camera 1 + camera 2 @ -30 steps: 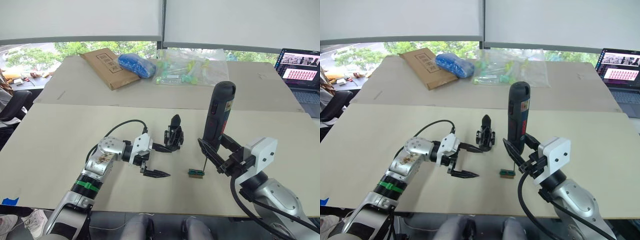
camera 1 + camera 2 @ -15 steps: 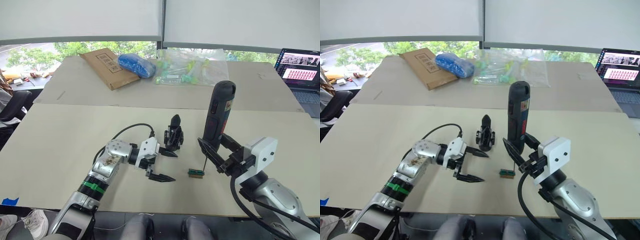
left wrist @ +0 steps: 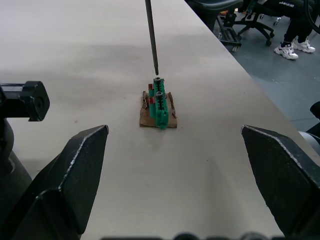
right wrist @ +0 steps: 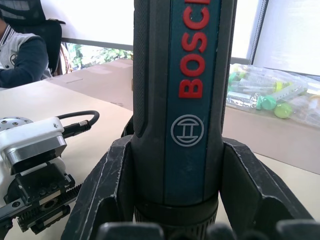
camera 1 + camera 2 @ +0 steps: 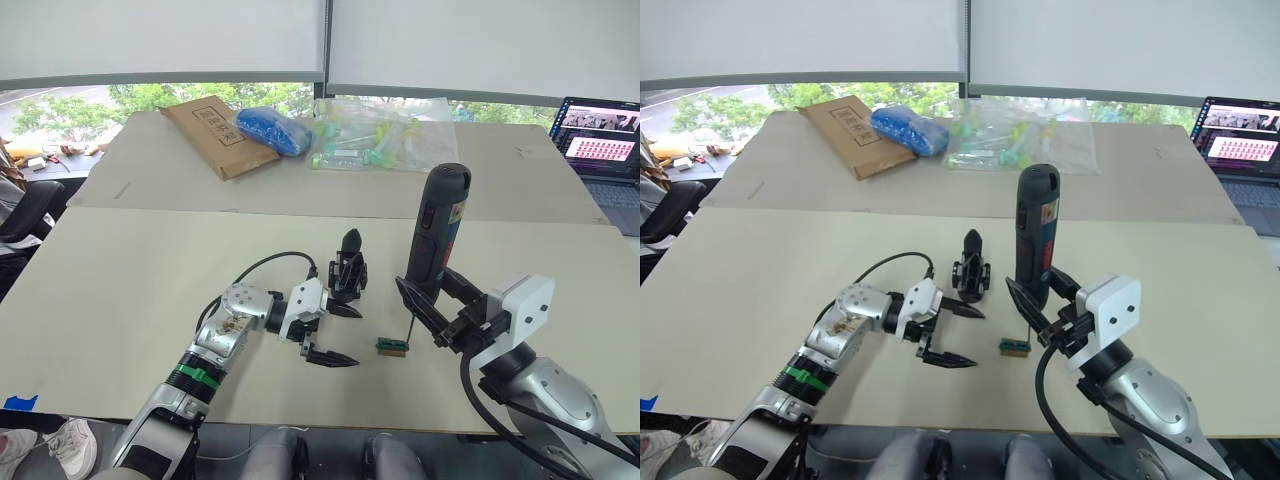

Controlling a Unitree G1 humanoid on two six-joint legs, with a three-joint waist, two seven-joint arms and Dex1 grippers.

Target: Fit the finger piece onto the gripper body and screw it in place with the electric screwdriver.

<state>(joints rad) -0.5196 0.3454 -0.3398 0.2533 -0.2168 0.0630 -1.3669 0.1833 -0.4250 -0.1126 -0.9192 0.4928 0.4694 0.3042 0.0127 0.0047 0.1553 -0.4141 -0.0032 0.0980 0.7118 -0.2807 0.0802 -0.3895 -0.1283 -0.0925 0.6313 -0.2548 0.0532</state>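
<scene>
The gripper body (image 5: 347, 272) stands mid-table, a small black assembly with one pointed finger up. A separate finger piece is out of view. My left gripper (image 5: 346, 335) is open just in front of it, one fingertip close to its base, nothing between the fingers (image 3: 65, 185). My right gripper (image 5: 437, 310) is shut on the electric screwdriver (image 5: 436, 232), held upright, black with red lettering (image 4: 192, 55). Its thin bit (image 3: 151, 35) points down at a small green-and-brown block (image 5: 392, 346), which lies between my two grippers.
At the back lie a cardboard envelope (image 5: 207, 135), a blue bag (image 5: 273, 129) and a clear bag of green parts (image 5: 378, 135). A laptop (image 5: 602, 135) is at the far right. A seated person (image 4: 20, 55) is off the table's left side.
My left gripper has moved right, staying open, closer to the gripper body and the green block. The right gripper and screwdriver have stayed still.
</scene>
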